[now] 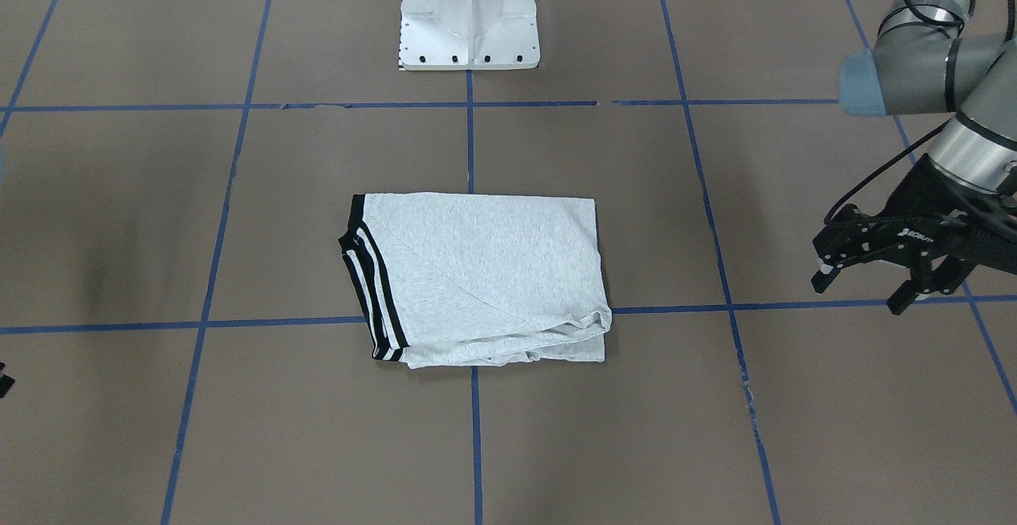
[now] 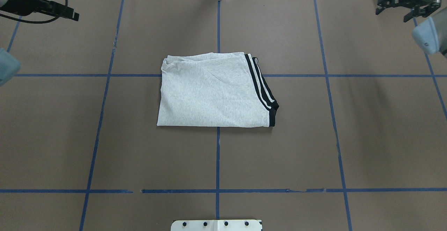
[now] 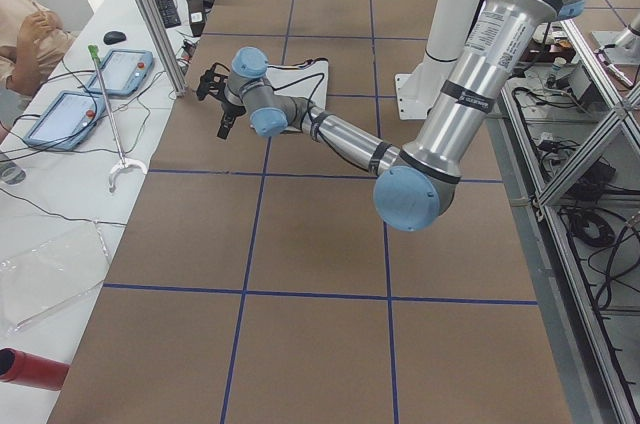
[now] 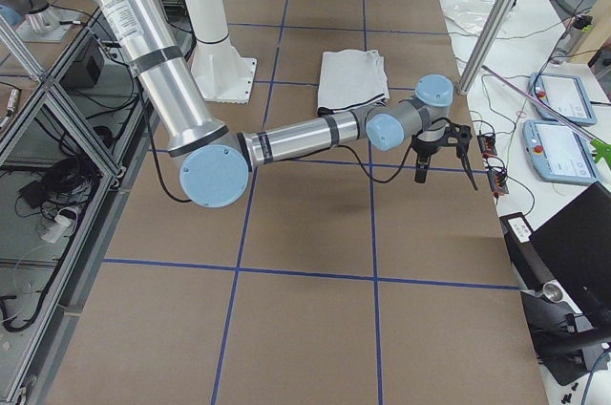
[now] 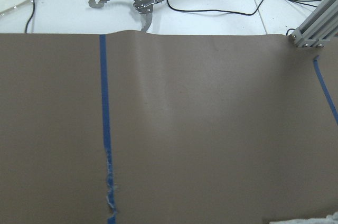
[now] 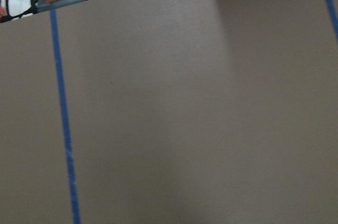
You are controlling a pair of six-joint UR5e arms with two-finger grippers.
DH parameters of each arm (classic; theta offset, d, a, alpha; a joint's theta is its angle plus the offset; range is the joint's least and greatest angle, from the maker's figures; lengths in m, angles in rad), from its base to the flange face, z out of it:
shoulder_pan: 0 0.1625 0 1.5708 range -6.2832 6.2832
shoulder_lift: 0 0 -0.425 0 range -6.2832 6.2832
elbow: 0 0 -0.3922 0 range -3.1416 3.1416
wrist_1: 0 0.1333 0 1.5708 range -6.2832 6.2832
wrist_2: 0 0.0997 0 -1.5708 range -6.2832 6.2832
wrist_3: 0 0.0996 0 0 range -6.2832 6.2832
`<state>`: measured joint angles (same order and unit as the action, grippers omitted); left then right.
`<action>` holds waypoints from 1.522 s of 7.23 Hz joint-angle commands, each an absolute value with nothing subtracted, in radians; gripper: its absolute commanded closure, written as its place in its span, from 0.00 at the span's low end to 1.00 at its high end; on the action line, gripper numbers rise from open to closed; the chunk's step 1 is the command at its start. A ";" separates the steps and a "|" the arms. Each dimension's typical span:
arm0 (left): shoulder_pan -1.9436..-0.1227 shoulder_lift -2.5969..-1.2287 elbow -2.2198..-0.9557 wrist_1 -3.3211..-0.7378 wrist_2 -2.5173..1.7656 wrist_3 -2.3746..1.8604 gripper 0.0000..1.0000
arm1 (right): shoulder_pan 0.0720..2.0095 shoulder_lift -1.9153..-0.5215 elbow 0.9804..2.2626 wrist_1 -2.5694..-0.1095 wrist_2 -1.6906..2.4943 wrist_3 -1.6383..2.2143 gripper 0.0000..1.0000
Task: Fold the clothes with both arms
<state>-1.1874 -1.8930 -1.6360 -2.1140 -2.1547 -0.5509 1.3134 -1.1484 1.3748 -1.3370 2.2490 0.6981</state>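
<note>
The light grey T-shirt (image 1: 477, 271) lies folded into a rectangle at the table's middle, its black-striped cuff along one side; the print is hidden. It also shows in the overhead view (image 2: 209, 91) and the right side view (image 4: 351, 75). My left gripper (image 1: 862, 293) is open and empty, hovering well off to the shirt's side near the far edge (image 2: 66, 13). My right gripper (image 2: 393, 13) is open and empty at the far opposite corner, also seen in the right side view (image 4: 444, 161). Neither gripper touches the shirt.
The white pedestal base (image 1: 469, 17) stands at the robot's side of the table. Blue tape lines (image 2: 218, 154) grid the brown surface. Beyond the far edge lie teach pendants (image 3: 120, 69), a metal grabber tool (image 5: 137, 2) and cables. A person (image 3: 30, 34) sits there.
</note>
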 commanded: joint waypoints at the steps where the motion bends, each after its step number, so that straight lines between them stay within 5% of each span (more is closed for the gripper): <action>1: -1.351 -1.801 -1.713 -1.888 -2.191 -0.186 0.01 | 1.460 -1.207 1.387 -1.512 2.264 0.334 0.00; 4: -1.519 -1.723 -1.706 -1.755 -2.194 0.102 0.01 | 1.515 -1.362 1.449 -1.540 2.270 0.119 0.00; 7: -1.554 -1.661 -1.677 -1.695 -2.238 0.173 0.01 | 1.514 -1.518 1.648 -1.572 2.269 0.104 0.00; 11: -1.572 -1.649 -1.652 -1.704 -2.298 0.172 0.01 | 1.465 -1.519 1.735 -1.649 2.269 0.104 0.00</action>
<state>-1.5728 -1.6417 -1.6655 -1.6997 -2.2951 0.1730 1.4709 -1.5225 1.7256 -1.6459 2.2665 0.1044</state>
